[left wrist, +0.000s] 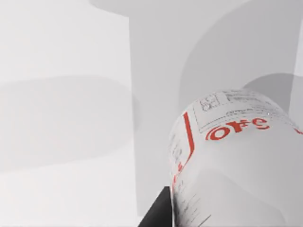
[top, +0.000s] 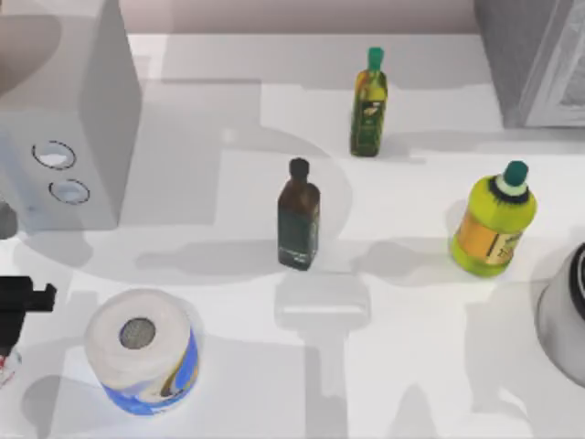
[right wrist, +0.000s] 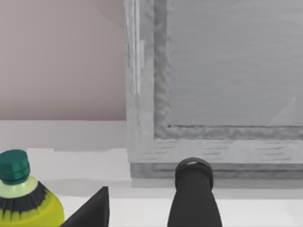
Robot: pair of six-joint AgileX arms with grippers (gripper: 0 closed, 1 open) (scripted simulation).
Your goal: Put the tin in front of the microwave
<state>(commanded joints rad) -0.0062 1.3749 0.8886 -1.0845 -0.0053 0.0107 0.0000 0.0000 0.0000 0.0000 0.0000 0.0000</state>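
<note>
The tin, white-labelled with red print, looms close in the left wrist view, and a sliver of it shows at the table's left edge. My left gripper is shut on it; one dark finger lies against its side. The microwave, a pale grey box with two ringed dials, stands at the back left, a short way behind the tin. My right gripper hangs open and idle at the right, facing the darker grey appliance.
A blue-and-white paper roll stands just right of the tin. A dark bottle is mid-table, a green bottle behind it, a yellow-green bottle at the right. The darker grey appliance fills the back right corner.
</note>
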